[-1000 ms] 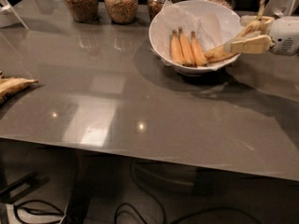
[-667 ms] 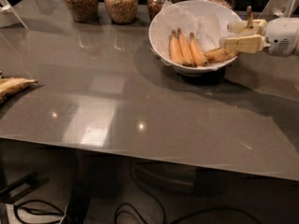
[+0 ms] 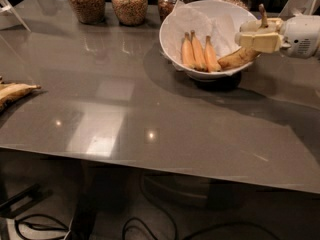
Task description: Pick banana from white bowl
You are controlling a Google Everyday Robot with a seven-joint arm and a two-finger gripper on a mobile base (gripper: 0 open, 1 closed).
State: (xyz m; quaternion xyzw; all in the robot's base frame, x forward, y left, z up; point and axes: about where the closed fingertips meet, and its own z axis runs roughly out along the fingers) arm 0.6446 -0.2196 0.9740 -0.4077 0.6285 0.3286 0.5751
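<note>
- The hand (image 3: 241, 33), a cream two-finger gripper on a white wrist, reaches in from the right edge of the view. Its fingers point left, roughly level, over the right rim of the white bowl (image 3: 172, 21).
- The hand is clenched on the banana (image 3: 235, 59). One finger lies in front of the fruit and the other behind it.
- The banana is long, curved, yellow-brown and speckled. It slants from its lower end inside the bowl, near the right wall, up and to the right. Its dark stem pokes up above the fingers.
- The key relation is that the fingers cross the banana's long axis close to the stem end. Most of the fruit therefore hangs down and to the left of the grip, into the bowl.
- Three short orange bananas (image 3: 199, 53) lie side by side in the paper-lined bowl, just left of the banana's lower end. I cannot tell whether they touch it.
- The bowl stands toward the back right of the grey counter (image 3: 150, 109), with glass jars (image 3: 129, 3) of brown grains in a row behind it.
- A browned banana bunch (image 3: 12, 91) lies well apart at the counter's left edge.
- In my judgement, the next move is a lift up and toward the right, so the low end clears the rim. With the grip so close to the stem, the fruit could pivot between the fingers.
</note>
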